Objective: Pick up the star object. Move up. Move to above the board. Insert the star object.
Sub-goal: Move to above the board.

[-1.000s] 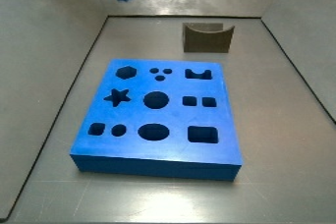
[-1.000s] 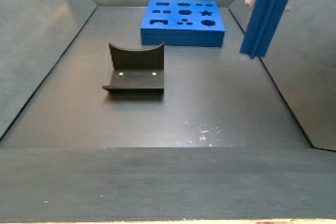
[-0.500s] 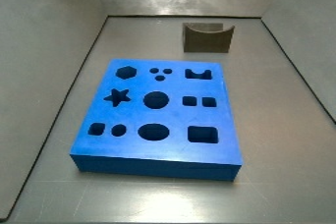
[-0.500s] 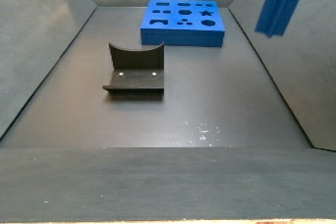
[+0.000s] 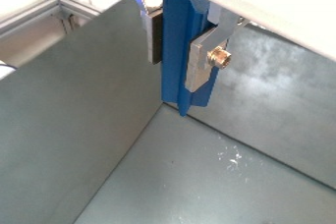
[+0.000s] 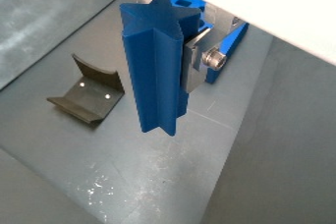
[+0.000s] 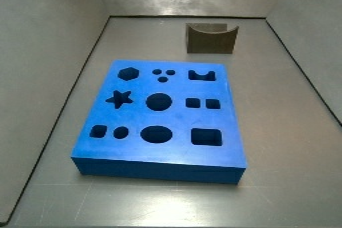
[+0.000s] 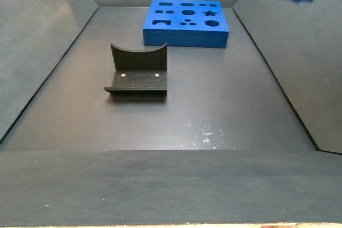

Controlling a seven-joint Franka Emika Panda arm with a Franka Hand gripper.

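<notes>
My tool (image 5: 178, 46) pinches the star object (image 6: 153, 66) upright, high off the board (image 8: 190, 21), so it clears before crossing.

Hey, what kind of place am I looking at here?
Probably a robot test cell: bare grey metal walls, a flat blue board with shaped holes, and a gripper holding a ridged blue star peg.

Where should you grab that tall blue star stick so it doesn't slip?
Best near its top end, squeezed from two opposite sides. The star object is long, slim and hangs upright, so that leaves its lower end free for the board. The gripper holds it that way, high above the floor.
</notes>
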